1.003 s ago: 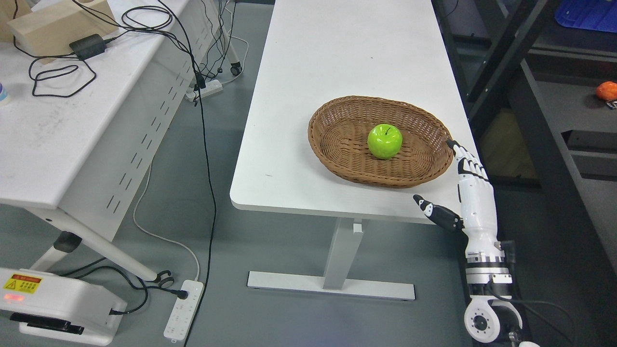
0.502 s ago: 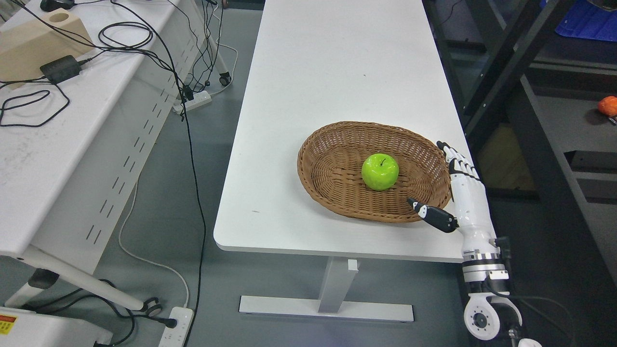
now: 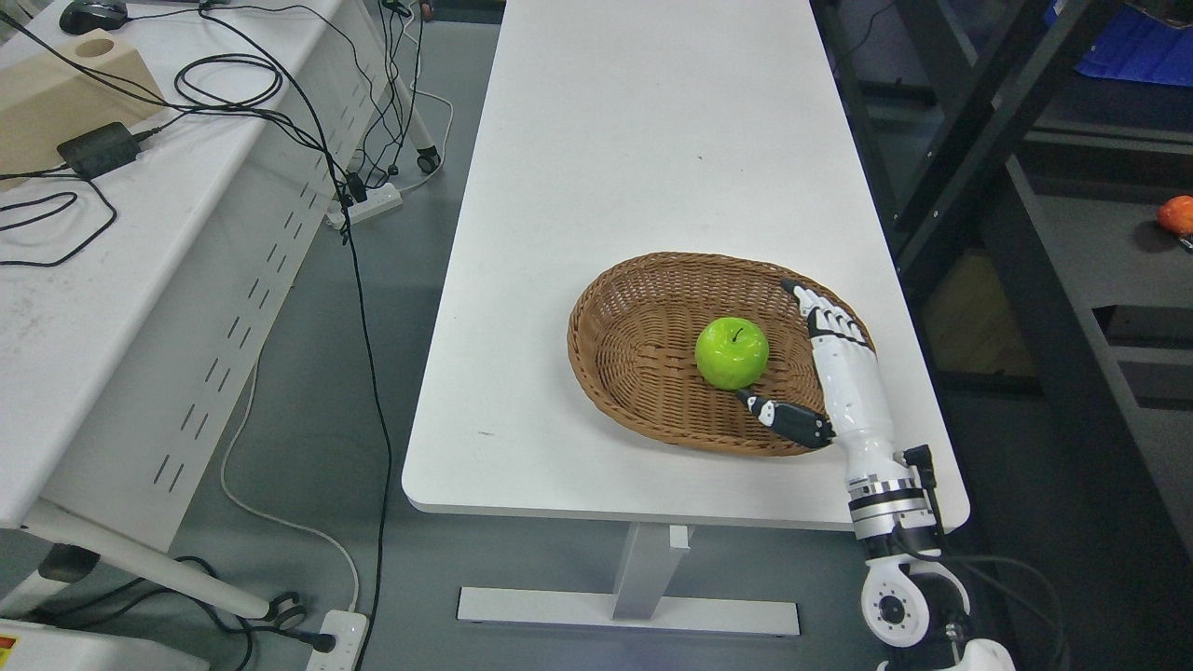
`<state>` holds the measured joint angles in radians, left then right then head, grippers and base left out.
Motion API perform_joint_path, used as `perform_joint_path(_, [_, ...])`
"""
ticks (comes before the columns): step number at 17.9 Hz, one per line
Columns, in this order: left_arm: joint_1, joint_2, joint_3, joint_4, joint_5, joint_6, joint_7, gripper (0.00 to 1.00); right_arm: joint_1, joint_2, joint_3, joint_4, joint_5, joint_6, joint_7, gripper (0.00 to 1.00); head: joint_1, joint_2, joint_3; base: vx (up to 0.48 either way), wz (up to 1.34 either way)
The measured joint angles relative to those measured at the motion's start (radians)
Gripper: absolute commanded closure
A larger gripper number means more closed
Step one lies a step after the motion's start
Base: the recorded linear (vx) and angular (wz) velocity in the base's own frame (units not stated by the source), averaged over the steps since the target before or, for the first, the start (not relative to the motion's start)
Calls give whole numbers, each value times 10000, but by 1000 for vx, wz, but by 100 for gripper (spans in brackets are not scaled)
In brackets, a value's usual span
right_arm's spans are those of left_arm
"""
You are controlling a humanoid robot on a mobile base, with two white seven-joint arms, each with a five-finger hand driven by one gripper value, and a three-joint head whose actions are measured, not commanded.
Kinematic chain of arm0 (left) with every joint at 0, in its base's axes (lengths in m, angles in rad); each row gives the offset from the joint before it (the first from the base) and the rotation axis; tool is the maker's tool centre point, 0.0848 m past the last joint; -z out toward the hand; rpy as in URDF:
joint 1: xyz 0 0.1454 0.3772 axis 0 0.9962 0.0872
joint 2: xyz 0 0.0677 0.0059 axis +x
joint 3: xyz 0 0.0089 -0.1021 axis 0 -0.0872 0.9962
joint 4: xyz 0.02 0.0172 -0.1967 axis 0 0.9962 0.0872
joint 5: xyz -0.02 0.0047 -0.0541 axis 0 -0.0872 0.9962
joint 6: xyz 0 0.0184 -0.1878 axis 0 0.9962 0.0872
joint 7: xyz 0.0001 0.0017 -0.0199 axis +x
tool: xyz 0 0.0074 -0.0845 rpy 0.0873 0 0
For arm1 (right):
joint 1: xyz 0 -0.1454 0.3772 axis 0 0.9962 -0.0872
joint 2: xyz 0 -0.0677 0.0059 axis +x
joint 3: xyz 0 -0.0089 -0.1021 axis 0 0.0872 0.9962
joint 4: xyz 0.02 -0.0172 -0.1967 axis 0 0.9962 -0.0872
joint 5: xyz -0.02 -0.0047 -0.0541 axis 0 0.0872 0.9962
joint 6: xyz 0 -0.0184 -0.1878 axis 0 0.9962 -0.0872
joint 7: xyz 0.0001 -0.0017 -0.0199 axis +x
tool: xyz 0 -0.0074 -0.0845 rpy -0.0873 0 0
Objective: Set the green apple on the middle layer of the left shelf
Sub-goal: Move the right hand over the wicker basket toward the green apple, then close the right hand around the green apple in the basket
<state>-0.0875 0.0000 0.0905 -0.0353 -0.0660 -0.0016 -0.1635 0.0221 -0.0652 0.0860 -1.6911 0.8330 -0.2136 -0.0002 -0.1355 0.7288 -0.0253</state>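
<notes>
Your right hand [image 3: 820,363] had slid left over the wicker basket [image 3: 615,321]; fingers spread wide (holding nothing), green apple [image 3: 732,352] at its nine o'clock.

Grey floor [image 3: 447,140] under a white counter [image 3: 652,140]; a cabled desk [image 3: 140,280] leftward, a dark, perhaps metal, shelf [image 3: 1072,214] rightward.

The right hand [image 3: 843,373] is glossy white plastic with jointed, segmented fingers [image 3: 832,321] that carry black bands at the knuckles and dark tips. Its thumb [image 3: 790,419] is mostly black with white patches. Below the hand sits a wrist [image 3: 885,508] of stacked silver and black rings, with a thin black cable [image 3: 932,485] plugged in just beside it. Further below, a rounded white joint housing [image 3: 899,608] shows a circular grey cap.
</notes>
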Motion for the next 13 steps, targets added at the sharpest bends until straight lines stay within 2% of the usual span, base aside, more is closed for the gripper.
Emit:
perform_joint_path(4, [0, 0, 0, 0, 0, 2, 0, 0, -210, 226, 394, 204, 53, 0, 602, 0, 0, 0, 0, 0, 0])
perform_joint_path(13, [0, 0, 0, 0, 0, 3, 0, 0, -1537, 491, 824, 1179, 97, 175, 785, 0, 0, 0, 0, 0, 0])
